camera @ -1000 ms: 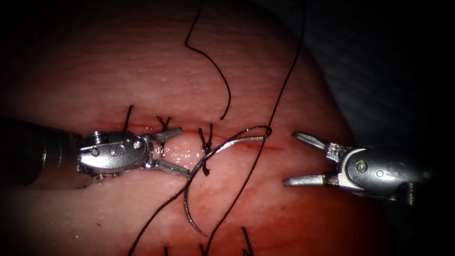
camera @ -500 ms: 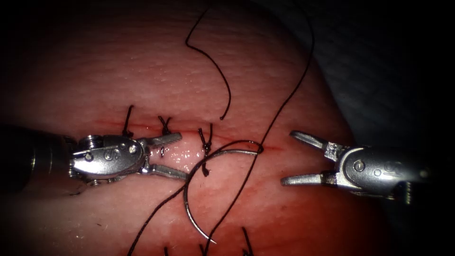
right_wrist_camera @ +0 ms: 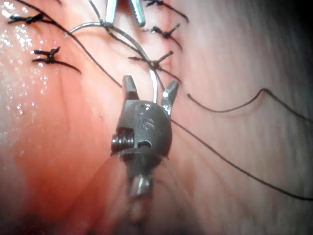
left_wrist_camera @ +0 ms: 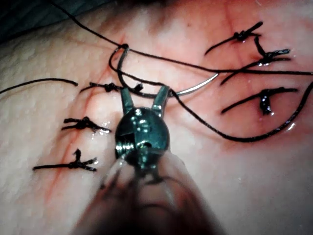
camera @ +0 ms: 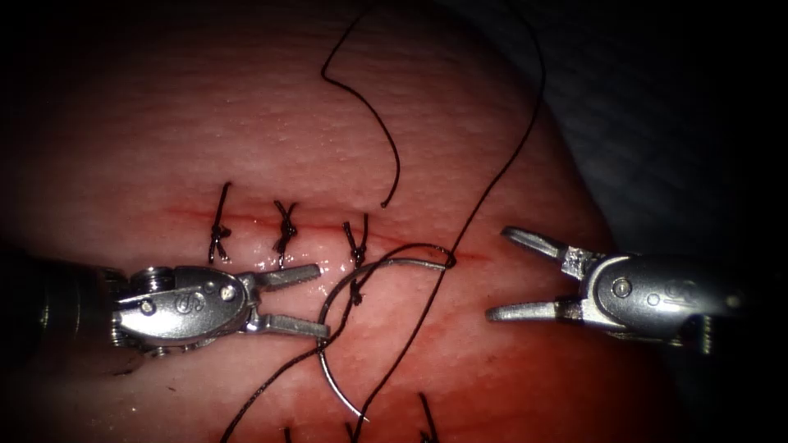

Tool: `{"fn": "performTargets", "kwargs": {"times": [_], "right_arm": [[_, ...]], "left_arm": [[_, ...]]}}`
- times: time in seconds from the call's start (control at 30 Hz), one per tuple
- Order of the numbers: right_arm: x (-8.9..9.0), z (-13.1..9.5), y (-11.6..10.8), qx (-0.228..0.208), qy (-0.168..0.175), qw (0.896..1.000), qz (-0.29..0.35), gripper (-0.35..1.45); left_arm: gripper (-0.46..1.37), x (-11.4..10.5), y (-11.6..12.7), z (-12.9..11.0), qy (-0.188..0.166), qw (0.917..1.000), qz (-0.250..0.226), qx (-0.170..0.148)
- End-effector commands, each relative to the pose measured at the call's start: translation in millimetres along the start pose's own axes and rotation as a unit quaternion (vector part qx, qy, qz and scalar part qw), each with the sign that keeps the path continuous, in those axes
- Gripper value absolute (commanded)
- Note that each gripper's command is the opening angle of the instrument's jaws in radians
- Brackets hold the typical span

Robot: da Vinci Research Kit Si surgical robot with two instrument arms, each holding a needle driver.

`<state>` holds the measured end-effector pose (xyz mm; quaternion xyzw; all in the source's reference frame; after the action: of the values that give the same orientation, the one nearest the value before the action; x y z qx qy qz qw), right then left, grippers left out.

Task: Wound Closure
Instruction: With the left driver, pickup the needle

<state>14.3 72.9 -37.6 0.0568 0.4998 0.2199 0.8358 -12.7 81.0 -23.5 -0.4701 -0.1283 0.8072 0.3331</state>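
**Lying free on the tissue, the needle is held by neither end effector**

The needle (camera: 341, 328) is seen loose on the tissue (camera: 271, 131), curving below the cut (camera: 328, 226). It is judged light, stiff and slippery, best taken at mid-curve. The soft thread (camera: 484, 189) hangs from its swaged end. The left end effector (camera: 316, 299) is open beside the needle, holding nothing. The right end effector (camera: 505, 275) is open and empty too.
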Motion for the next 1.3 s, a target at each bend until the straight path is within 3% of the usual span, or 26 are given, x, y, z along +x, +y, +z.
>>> {"fn": "performTargets", "kwargs": {"times": [0.03,0.33,0.67,0.77,0.9,0.97,1.1,1.17,1.3], "right_arm": [[0.0,0.0,0.0,0.0,0.0,1.0,0.0,0.9],[0.2,-0.1,-0.3,-0.005,-0.008,1.0,-0.006,0.9],[0.4,-0.1,-0.6,-0.007,-0.01,1.0,-0.014,0.89],[0.6,-0.2,-0.8,-0.009,-0.012,1.0,-0.017,0.88],[1.0,-0.3,-1.1,-0.009,-0.014,1.0,-0.022,0.86],[1.1,-0.3,-1.3,-0.009,-0.014,1.0,-0.025,0.85],[1.3,-0.2,-1.6,-0.009,-0.015,0.999,-0.027,0.85],[1.3,-0.2,-1.6,-0.009,-0.015,0.999,-0.027,0.85],[1.4,-0.3,-1.6,-0.009,-0.015,0.999,-0.03,0.83]], "left_arm": [[0.38,-0.3,0.3,0.1,0.001,1.0,0.001,0.001],[0.41,-1.7,1.2,1.6,-0.021,0.9998,0.008,0.003],[0.4,-2.2,-0.6,3.9,-0.05,0.9974,0.0,0.052],[0.42,-2.8,-0.9,4.2,-0.071,0.9954,-0.001,0.063],[0.64,-4.1,-0.8,4.6,-0.119,0.9896,-0.002,0.081],[0.68,-4.5,-0.6,5.0,-0.127,0.9881,-0.003,0.087],[0.73,-5.1,0.0,5.8,-0.154,0.9844,-0.002,0.085],[0.71,-5.2,0.3,6.0,-0.166,0.9828,-0.002,0.081],[0.39,-5.8,0.6,6.3,-0.189,0.9797,-0.002,0.066]]}}
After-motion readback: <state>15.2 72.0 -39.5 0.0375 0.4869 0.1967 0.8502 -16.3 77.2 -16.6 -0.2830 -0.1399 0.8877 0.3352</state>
